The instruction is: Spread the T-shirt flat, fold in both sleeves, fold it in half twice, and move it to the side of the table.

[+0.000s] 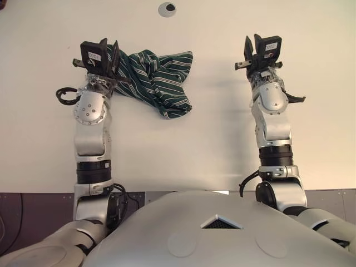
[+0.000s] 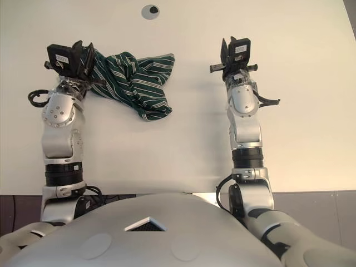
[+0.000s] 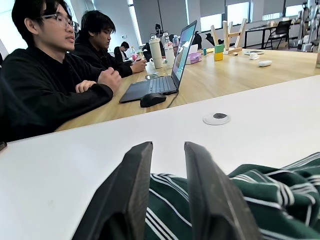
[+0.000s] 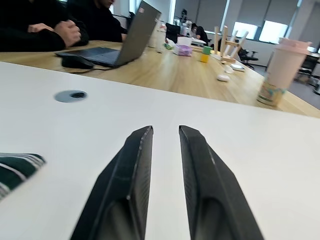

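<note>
The crumpled green-striped T-shirt (image 1: 158, 78) lay bunched on the far left of the white table (image 1: 183, 150), its left edge at the left gripper (image 3: 167, 149), whose grip could not be told, while the right gripper (image 4: 165, 131), well apart to the right, stood slightly parted and empty.

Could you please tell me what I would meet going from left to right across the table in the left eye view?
Left gripper, then the bunched green striped T-shirt, then the right gripper.
</note>
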`<action>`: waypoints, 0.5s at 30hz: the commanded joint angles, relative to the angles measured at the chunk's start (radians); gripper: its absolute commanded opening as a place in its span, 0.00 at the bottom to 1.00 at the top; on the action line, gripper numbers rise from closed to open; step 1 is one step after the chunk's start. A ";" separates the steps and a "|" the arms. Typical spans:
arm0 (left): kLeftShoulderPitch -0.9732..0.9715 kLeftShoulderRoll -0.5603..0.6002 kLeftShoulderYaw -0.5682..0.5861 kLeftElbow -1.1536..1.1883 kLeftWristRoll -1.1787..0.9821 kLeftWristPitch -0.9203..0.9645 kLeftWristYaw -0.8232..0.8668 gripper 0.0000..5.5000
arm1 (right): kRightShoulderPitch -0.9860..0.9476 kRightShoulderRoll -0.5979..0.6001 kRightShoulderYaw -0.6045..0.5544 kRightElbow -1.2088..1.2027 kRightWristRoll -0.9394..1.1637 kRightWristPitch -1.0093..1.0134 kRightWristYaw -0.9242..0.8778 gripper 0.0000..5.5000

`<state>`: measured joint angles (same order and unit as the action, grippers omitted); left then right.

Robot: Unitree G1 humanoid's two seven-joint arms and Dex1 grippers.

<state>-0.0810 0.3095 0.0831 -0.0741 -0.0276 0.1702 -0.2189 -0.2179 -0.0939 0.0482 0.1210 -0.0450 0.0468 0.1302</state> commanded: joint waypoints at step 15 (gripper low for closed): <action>-0.394 0.421 -0.206 0.502 0.094 -0.314 -0.697 0.21 | 0.006 -0.059 0.330 -0.348 0.141 0.441 0.431 0.17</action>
<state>-0.4032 0.6819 -0.0740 0.3601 0.0177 -0.0889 -0.8460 -0.1782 -0.1349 0.3515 -0.2022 0.0790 0.3933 0.5261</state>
